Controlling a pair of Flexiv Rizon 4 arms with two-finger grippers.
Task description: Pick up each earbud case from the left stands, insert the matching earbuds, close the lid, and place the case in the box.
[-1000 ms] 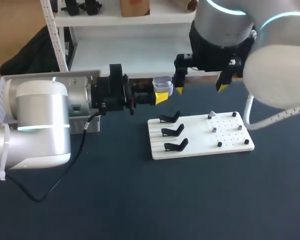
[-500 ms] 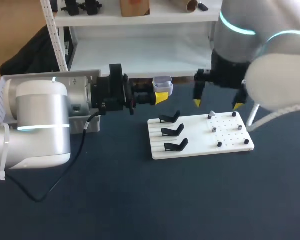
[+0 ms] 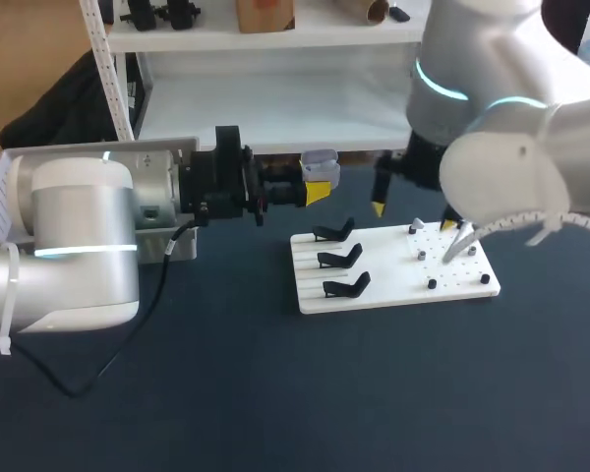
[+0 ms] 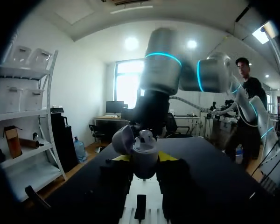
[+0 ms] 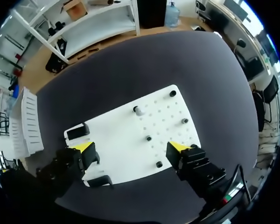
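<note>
The left gripper (image 3: 318, 189) pinches a pale grey, rounded earbud case (image 3: 320, 162), lid raised, above the far edge of the dark blue-black table (image 3: 275, 393). The right gripper (image 3: 413, 217), fingers spread wide, hangs over a white perforated board (image 3: 393, 277) bearing three black stands (image 3: 339, 259).

Shows the left arm (image 3: 79, 246) coming in from the left side, its thick silver forearm lying level above the bench (image 3: 226, 393), black wrist pointing toward the middle. Ends in the left tool (image 3: 318, 189), fingers held horizontal, yellow tips pressed from both sides on a small earbud case (image 3: 321, 161) held up in the air. Shows the right arm (image 3: 492, 167) entering from the upper right, bent over at the elbow and hanging steeply downward. Carries the right tool (image 3: 413, 218) pointing straight down, low over the bench, its two yellow-tipped fingers spread wide apart.
</note>
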